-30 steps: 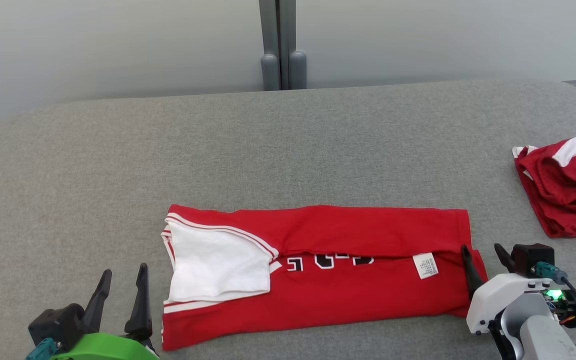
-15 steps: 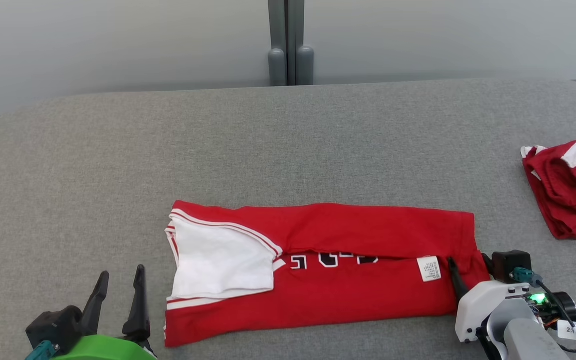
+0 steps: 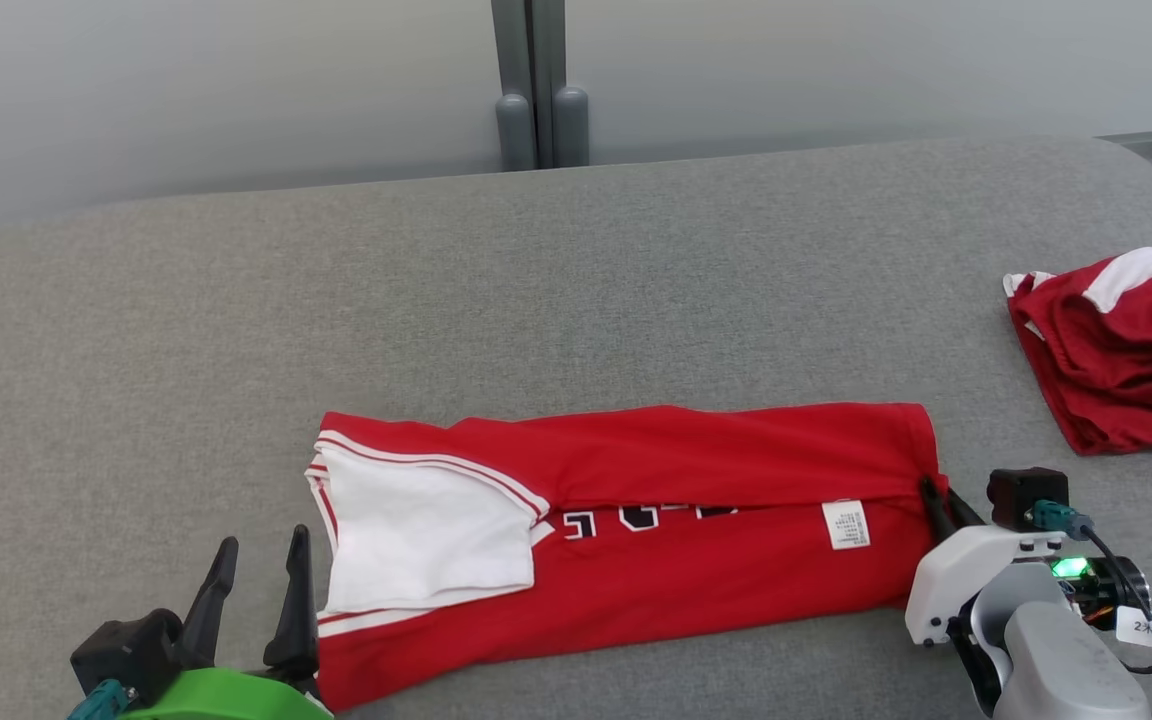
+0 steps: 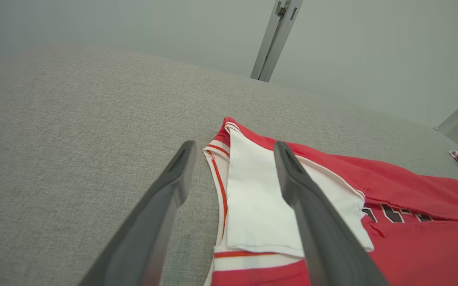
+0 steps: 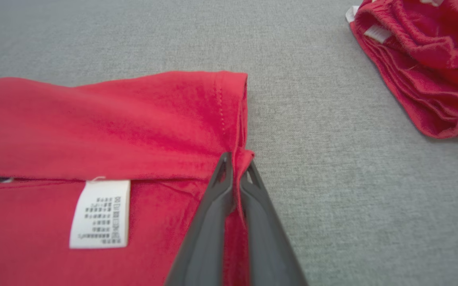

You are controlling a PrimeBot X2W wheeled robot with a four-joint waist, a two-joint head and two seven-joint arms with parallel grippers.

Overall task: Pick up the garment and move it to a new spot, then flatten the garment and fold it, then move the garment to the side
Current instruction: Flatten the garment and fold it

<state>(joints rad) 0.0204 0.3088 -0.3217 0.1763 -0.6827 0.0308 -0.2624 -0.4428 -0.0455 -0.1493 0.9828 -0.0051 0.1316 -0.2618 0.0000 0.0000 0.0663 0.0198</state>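
Note:
The garment (image 3: 636,520) is a red jersey with white trim, folded into a long strip across the grey surface; its white label (image 3: 846,524) faces up. My right gripper (image 3: 936,497) is shut on the garment's right edge (image 5: 239,119), with red cloth pinched between the fingers (image 5: 213,210). My left gripper (image 3: 254,590) stands open at the lower left, just beside the jersey's white end (image 4: 253,198). In the left wrist view the left gripper (image 4: 233,147) has its fingers spread above the striped hem, nothing between them.
A second crumpled red and white garment (image 3: 1116,360) lies at the far right of the grey padded surface (image 3: 536,300), also in the right wrist view (image 5: 424,59). A grey post (image 3: 533,90) stands behind the surface's back edge.
My right gripper moved onto the jersey's right edge and shut on it. The left gripper stays open. The head camera shifted a little.

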